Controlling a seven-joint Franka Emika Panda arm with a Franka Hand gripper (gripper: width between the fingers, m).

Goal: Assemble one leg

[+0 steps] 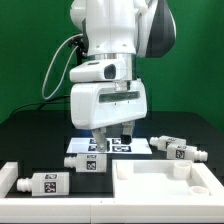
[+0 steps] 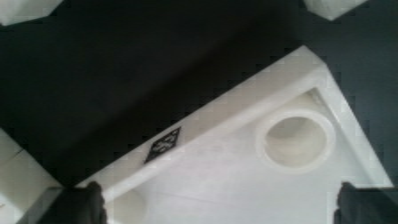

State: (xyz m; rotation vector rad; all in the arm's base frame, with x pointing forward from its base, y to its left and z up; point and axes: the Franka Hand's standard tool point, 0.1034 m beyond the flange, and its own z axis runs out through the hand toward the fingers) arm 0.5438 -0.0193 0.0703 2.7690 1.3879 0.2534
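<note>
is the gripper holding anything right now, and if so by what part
Nothing is held. The gripper is open, its fingers spread apart over the white tabletop, with no part clamped between them.

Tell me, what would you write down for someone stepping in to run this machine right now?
Gripper: open, holding nothing, over a corner of the tabletop.
Parts: the tabletop lies flat at the exterior view's lower right. The hole near its corner is empty. Loose legs lie on the table: one at the exterior view's left, one in front of the marker board at, and two at the right.
Done: no leg is fitted.
Left: probably pick up a leg, stand it in a hole and twist it tight.
</note>
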